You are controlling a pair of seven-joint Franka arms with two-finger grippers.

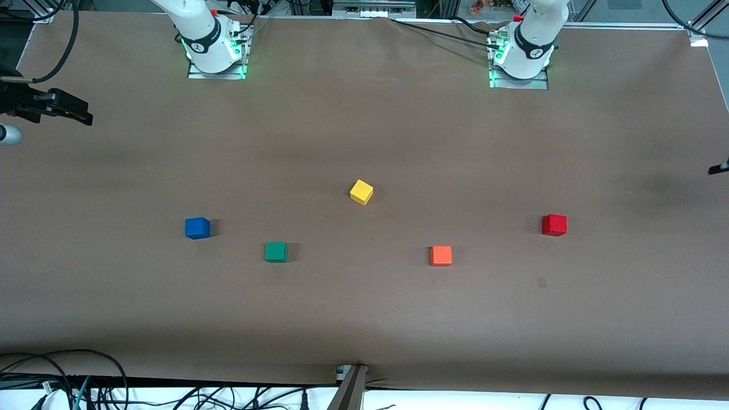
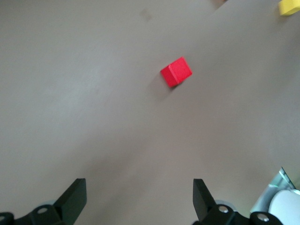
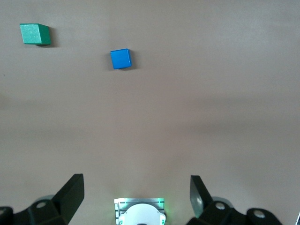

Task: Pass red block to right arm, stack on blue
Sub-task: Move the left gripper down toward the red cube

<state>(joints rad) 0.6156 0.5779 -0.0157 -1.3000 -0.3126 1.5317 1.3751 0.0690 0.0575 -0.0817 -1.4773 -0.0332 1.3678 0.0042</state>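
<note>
The red block [image 1: 554, 224] sits on the table toward the left arm's end; it also shows in the left wrist view [image 2: 176, 71]. The blue block [image 1: 197, 228] sits toward the right arm's end and shows in the right wrist view [image 3: 121, 58]. My left gripper [image 2: 139, 187] is open and empty, high above bare table, apart from the red block; only its tip [image 1: 719, 168] shows at the front view's edge. My right gripper [image 3: 137, 183] is open and empty, high over its end of the table [image 1: 80, 117], apart from the blue block.
A yellow block [image 1: 361, 192] lies mid-table, farther from the front camera than the others. A green block [image 1: 275, 251] lies beside the blue one, an orange block [image 1: 441, 255] between green and red. The arm bases [image 1: 213, 45] [image 1: 521, 54] stand along the back edge.
</note>
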